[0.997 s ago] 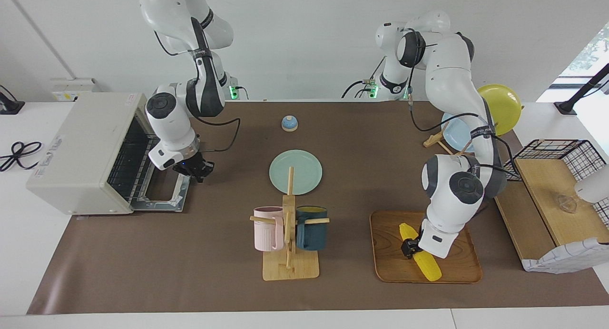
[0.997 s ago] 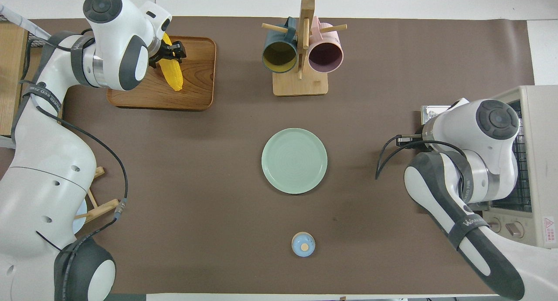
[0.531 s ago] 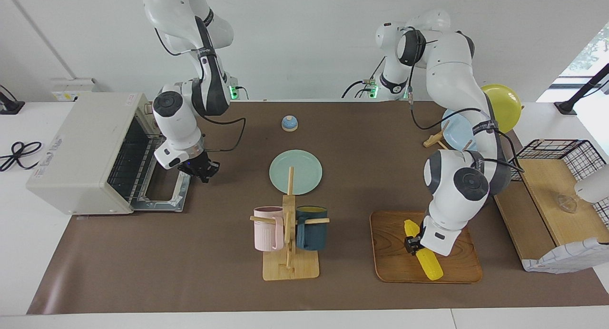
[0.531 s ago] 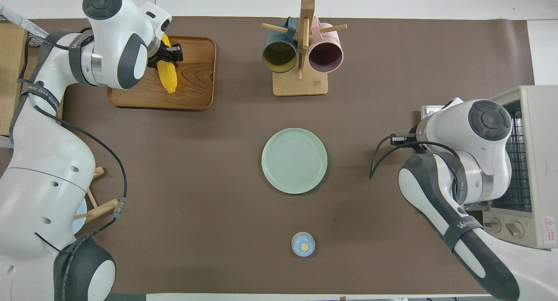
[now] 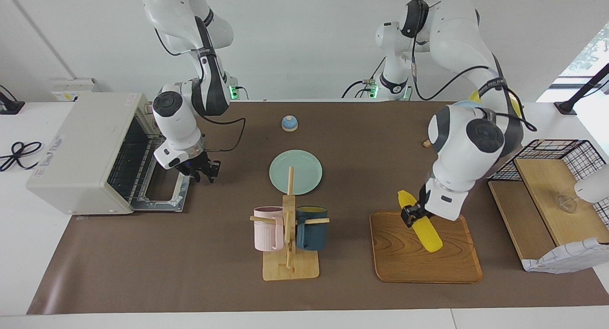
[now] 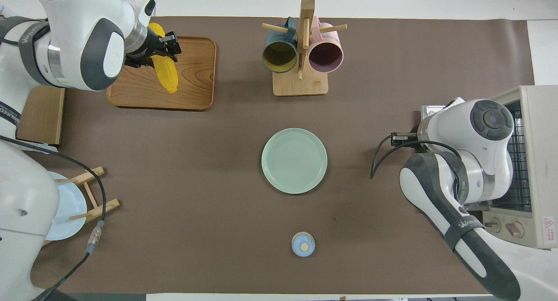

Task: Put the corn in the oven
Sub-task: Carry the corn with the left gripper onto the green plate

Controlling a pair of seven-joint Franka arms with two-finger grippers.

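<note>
Facing view: left end effector (image 5: 413, 214) clamped on corn (image 5: 421, 222), cob lifted clear over tray (image 5: 452, 272), tilted, free end pointing about 5 o'clock. Right end effector (image 5: 203, 170) hangs over the surface (image 5: 142, 262) just off the outer edge of the oven (image 5: 76, 153) door (image 5: 164, 195); fingers apart, nothing between them. Door is dropped open, rack visible inside. Mug rack (image 5: 289, 243) with pink and blue mugs sits between oven and tray; green plate (image 5: 304, 169) at its 12 o'clock, small blue bell (image 5: 289, 123) nearer the robots.

Overhead view: left end effector (image 6: 168, 46) grips corn (image 6: 167, 72) near its upper end, cob running toward 6 o'clock over tray (image 6: 196, 87). Oven (image 6: 534, 161) at 3 o'clock of plate (image 6: 294, 160), partly covered by right arm; right end effector just showing at the left edge of the wrist. Bell (image 6: 303, 244) at plate's 6 o'clock, mug rack (image 6: 301, 81) at its 12.
</note>
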